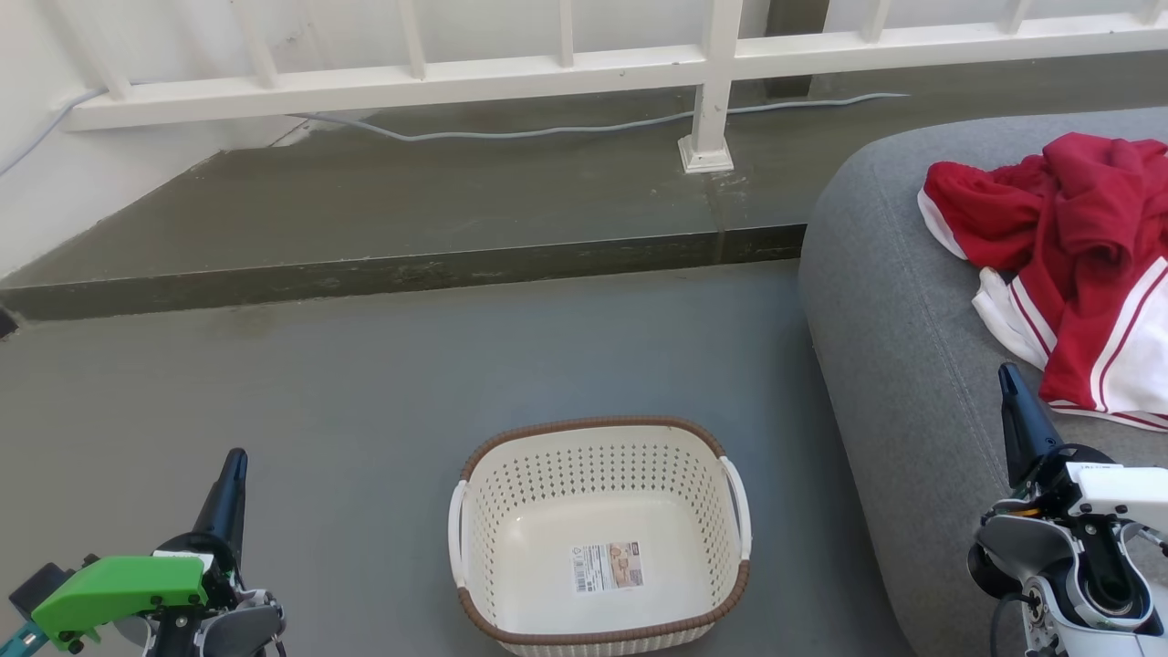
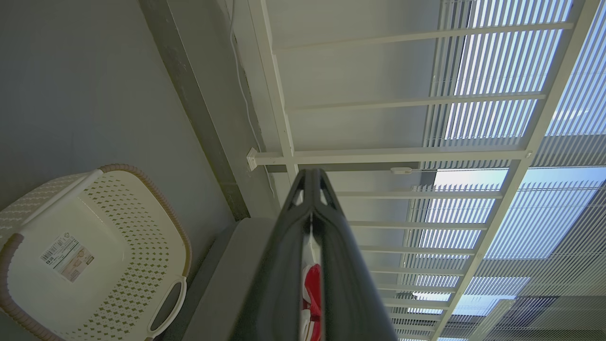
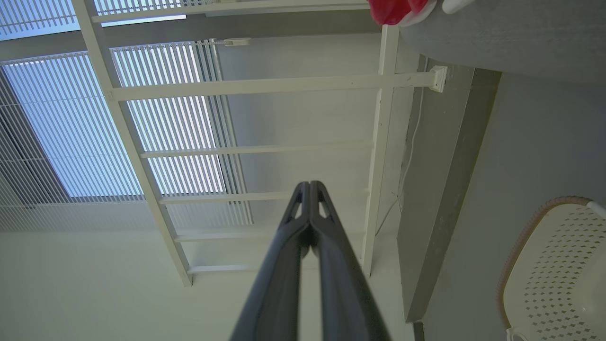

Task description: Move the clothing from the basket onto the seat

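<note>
**Position of the clothing**

The red jersey clothing with white trim and stripes [image 1: 1077,265] lies in a crumpled heap on the large grey fabric-upholstered seat [image 1: 894,347]. It is to the right of and beyond the cream-white perforated plastic basket [image 1: 593,424].

**Fingers**

- The right gripper [image 1: 1007,376] is right of the basket, at the seat's near edge. Its two long dark fingers are pressed together with nothing between them. The tip points towards the white-striped lower hem of the clothing and is near it but apart.
- The left gripper [image 1: 235,459] is left of the basket, above the smooth grey floor [image 1: 365,383] and well apart from the clothing. Its fingers are likewise pressed together and hold nothing.
- In the left wrist view, a red and white sliver of the clothing [image 2: 312,284] shows through the thin slit between the fingers lower down.

**Materials and shapes**

- **Basket:** rounded-rectangular, with walls pierced by rows of small diamond-shaped holes. A brown woven-look band runs round the rim. There is a white handle on each short side. The smooth bottom shows in full and carries a rectangular printed sticker [image 1: 607,566].
- **Seat:** matt woven cloth with rounded edges and a seam line along its side. It is much larger than the basket.
- **Clothing:** soft and deeply folded, with white panels edged by thin red stripes.
- **Beyond the basket:** a raised grey step [image 1: 411,265], a white painted railing [image 1: 712,82] and a pale cable [image 1: 547,130] lying on the step.
</note>
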Motion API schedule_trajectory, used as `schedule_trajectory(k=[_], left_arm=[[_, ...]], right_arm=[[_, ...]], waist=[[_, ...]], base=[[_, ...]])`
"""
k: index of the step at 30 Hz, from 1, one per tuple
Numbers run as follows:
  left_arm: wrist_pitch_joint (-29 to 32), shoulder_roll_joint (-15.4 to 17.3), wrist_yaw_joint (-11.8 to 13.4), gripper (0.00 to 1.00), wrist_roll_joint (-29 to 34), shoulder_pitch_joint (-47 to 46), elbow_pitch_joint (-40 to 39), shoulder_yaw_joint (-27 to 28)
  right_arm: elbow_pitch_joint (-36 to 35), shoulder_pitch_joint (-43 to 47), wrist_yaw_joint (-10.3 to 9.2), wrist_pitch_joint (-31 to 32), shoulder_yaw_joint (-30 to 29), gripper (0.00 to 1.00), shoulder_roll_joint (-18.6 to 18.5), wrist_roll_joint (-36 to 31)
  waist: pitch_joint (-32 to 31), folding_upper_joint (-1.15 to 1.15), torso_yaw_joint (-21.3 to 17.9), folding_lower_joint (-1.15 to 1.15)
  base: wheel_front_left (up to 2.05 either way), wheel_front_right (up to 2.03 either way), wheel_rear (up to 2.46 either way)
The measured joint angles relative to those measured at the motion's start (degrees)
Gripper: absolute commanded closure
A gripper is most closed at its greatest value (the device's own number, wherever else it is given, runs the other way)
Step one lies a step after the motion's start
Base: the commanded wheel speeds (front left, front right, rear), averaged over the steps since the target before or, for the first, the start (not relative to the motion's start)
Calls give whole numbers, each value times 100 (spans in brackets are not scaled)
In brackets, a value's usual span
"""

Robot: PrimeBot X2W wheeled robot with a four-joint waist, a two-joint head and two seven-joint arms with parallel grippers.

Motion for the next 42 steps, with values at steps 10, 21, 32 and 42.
schedule_trajectory(k=[10,21,32,42], left_arm=[[0,-3,-8,100,0,-5,14,5],[1,-5,-8,100,0,-13,20,14],[1,-8,-8,100,0,-14,24,22],[2,-10,-9,100,0,-15,26,26]], right_arm=[[0,0,0,0,-1,100,0,0],[0,0,0,0,-3,100,1,0],[-1,0,0,0,-4,100,1,0],[-1,0,0,0,-5,100,1,0]], waist=[[0,0,0,0],[0,0,1,0],[-1,0,1,0],[-1,0,1,0]], base=[[0,0,0],[0,0,0],[0,0,0],[0,0,0]])
